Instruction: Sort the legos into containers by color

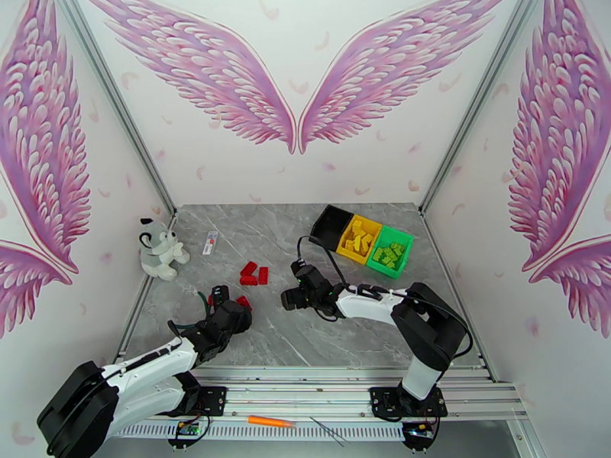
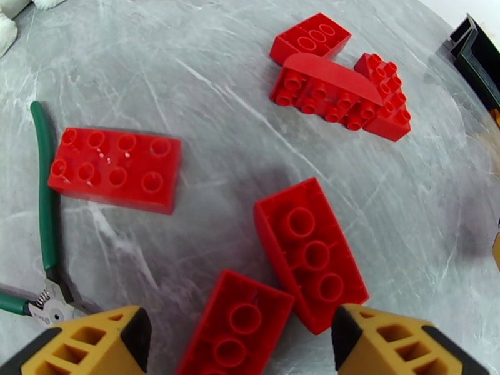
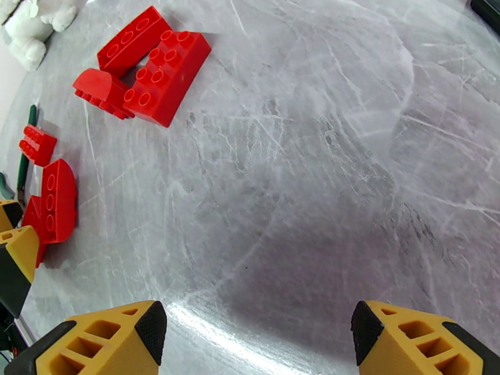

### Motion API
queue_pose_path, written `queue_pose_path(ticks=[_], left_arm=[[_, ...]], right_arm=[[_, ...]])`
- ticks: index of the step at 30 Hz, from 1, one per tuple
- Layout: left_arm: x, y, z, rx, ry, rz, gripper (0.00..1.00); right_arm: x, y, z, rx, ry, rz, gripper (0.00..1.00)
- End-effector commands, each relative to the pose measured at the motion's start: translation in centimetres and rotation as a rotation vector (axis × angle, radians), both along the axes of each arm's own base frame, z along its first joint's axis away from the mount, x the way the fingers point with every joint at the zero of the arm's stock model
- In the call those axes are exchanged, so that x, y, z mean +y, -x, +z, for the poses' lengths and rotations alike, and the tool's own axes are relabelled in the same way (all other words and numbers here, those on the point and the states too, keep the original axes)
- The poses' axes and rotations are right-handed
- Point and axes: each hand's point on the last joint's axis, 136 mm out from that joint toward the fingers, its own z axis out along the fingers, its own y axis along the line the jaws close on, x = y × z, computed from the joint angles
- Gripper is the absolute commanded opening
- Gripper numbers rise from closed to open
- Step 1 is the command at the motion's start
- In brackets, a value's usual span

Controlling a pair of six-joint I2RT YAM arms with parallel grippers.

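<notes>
— Legos [image 1: 252,274] sorted?
— Yellow and green seem binned, two o'clock. Reds [image 2: 310,254] remain on the table [image 1: 344,330]; black bin [image 1: 330,225] looks empty. Left gripper [image 2: 237,329] and right gripper [image 3: 257,326] both gape, empty.

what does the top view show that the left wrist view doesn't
Top view: yellow bricks in the yellow bin, green bricks in the green bin, and the right claw. Left wrist view: hollow undersides of two red bricks by the open left claw. Both: the red bricks on the table and the black bin.
</notes>
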Motion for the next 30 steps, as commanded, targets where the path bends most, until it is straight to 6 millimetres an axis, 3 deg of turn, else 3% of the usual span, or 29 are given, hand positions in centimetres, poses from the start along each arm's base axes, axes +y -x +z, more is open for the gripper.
queue_pose_path(ticks=[1, 11, 22, 30], left_arm=[[0.1, 0.4, -0.8, 0.044, -0.04, -0.008, 0.79], [-0.8, 0.6, -1.2, 0.051, -0.07, -0.032, 0.68], [-1.3, 0.4, -0.2, 0.024, -0.052, -0.051, 0.38], [-1.6, 0.7, 1.8, -0.001, -0.015, -0.067, 0.35]], right_arm=[[0.2, 0.7, 1.2, -0.01, -0.039, 0.001, 0.84], [-0.8, 0.9, 1.1, -0.019, -0.025, -0.021, 0.84], [-0.8, 1.0, 0.6, -0.005, -0.02, -0.028, 0.83], [-1.0, 1.1, 1.0, -0.013, -0.019, -0.028, 0.83]])
